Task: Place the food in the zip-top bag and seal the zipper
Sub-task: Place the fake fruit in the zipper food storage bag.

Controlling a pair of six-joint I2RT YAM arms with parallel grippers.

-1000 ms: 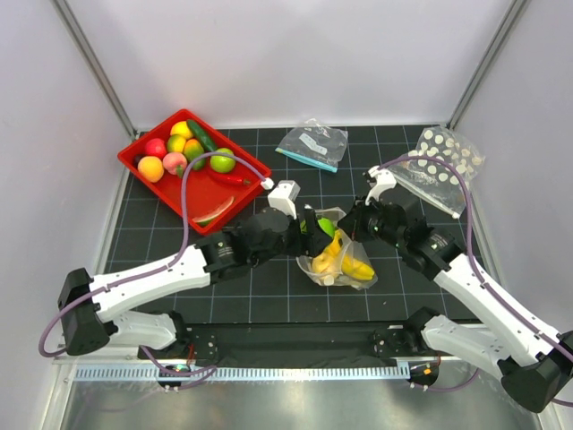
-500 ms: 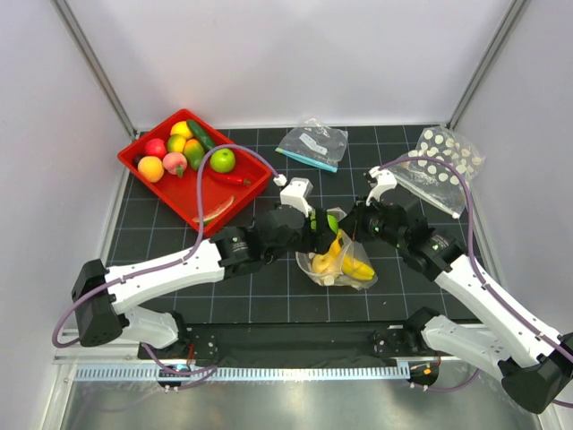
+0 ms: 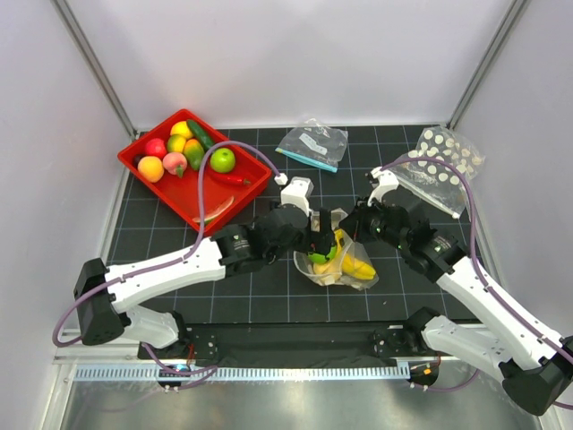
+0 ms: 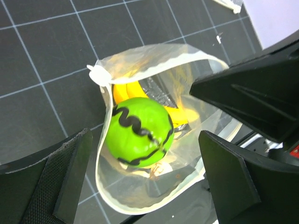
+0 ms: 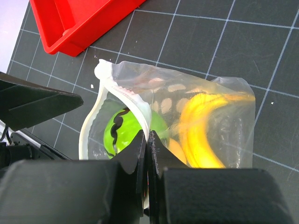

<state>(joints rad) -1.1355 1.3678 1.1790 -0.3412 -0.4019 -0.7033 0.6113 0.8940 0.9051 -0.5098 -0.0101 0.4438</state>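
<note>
Two grippers crowd the mouth of the zip-top bag (image 3: 345,267), which lies on the black gridded mat (image 3: 269,300) with its opening turned toward the left arm. The right gripper (image 5: 148,140) is pinched tight on the zipper (image 5: 122,95), holding one lip of the rim, and the mouth gapes in a wide loop. The left gripper (image 3: 315,240) hangs right over that mouth with its jaws spread wide, gripping nothing. A round green fruit (image 4: 140,130) marked with a dark squiggle sits in the opening between the two fingers (image 4: 70,179) and touches neither. Yellow bananas (image 4: 122,91) lie deeper in the bag, behind the green fruit.

Seen from the left wrist, the black body of the right gripper fills the corner just beside the bag's rim. From above, the head of the left gripper covers most of the mouth, so only a sliver of green shows there.

Behind and to the left of the bag stands a red tray (image 3: 237,195) with more toy produce, among it a green apple (image 3: 222,160), a red chilli (image 3: 231,178) and a watermelon slice (image 3: 213,215). A purple cable (image 3: 192,175) from the left arm arches across that tray. Straight behind the bag, well apart, lies a clear bag with a teal strip (image 3: 313,143). Behind and to the right of the bag lies a second dotted bag (image 3: 439,148), crossed by the right arm's cable.
</note>
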